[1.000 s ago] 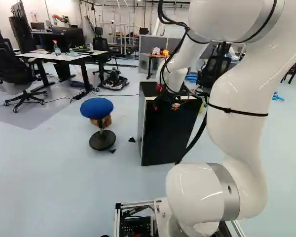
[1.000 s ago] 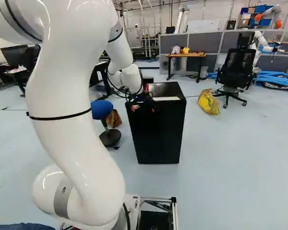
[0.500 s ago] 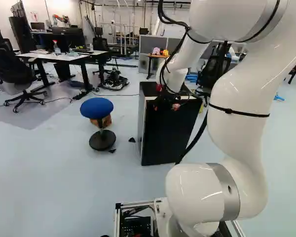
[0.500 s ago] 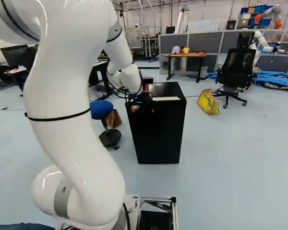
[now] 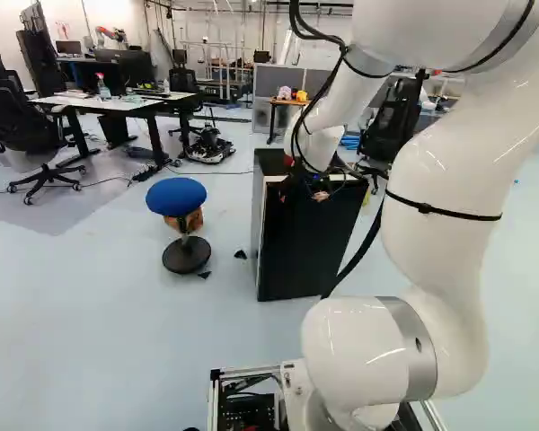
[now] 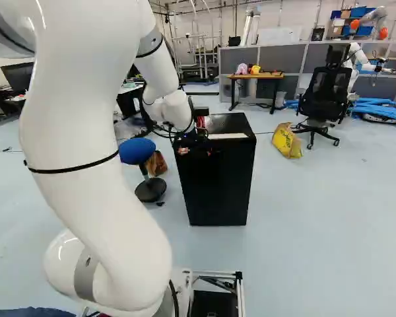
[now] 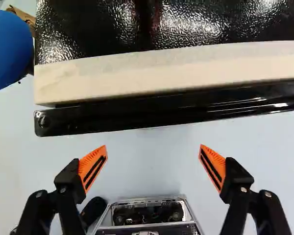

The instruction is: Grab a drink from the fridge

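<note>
Plainly, the hand is spread wide, with the fridge door just ahead, its long edge running crosswise to it.

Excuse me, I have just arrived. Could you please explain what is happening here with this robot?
A robot arm is reaching to a black fridge, sent to get a drink. Its fingers are wide open beside the front top edge of the fridge. They grip nothing at this moment, so no drink is held yet.
</note>
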